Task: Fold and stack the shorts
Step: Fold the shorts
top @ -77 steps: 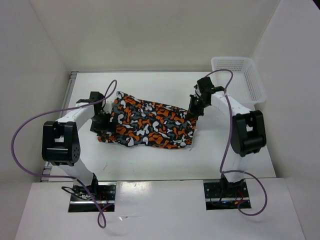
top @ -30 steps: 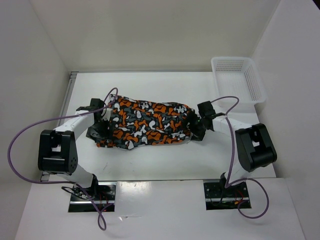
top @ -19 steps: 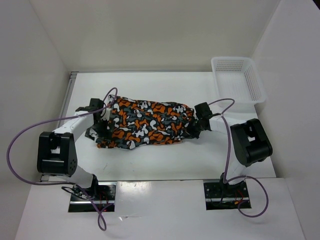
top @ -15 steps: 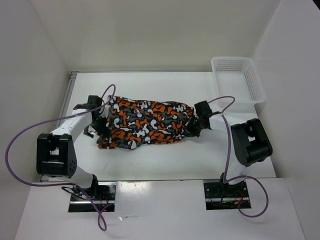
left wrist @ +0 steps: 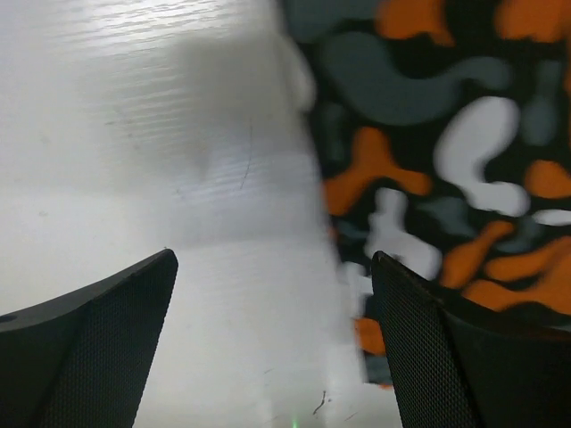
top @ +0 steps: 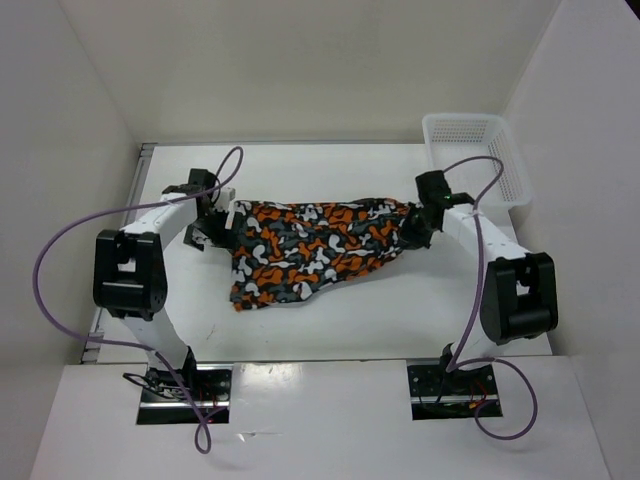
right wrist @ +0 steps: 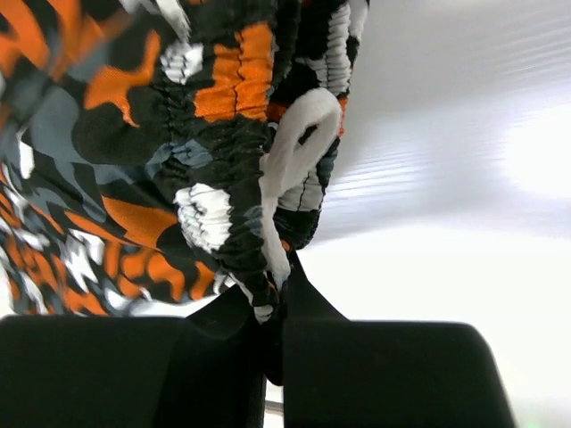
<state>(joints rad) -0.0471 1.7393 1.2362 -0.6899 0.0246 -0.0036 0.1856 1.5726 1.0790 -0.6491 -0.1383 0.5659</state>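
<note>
The shorts, blotched orange, black, grey and white, run from right tool across to left tool. There's bare surface on the near side and a basket beyond the right tool. Right arm low, tool pinched tight on the gathered waistband. The left tool gapes wide, holding nothing, with cloth beside its right finger.

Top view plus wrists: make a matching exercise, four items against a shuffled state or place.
Items:
1. left tool
2. right tool
3. basket
4. shorts

States or places:
a. shut on the shorts
b. far right corner
c. open
d. spread between the two tools

Pairs: 1-c, 2-a, 3-b, 4-d
</note>
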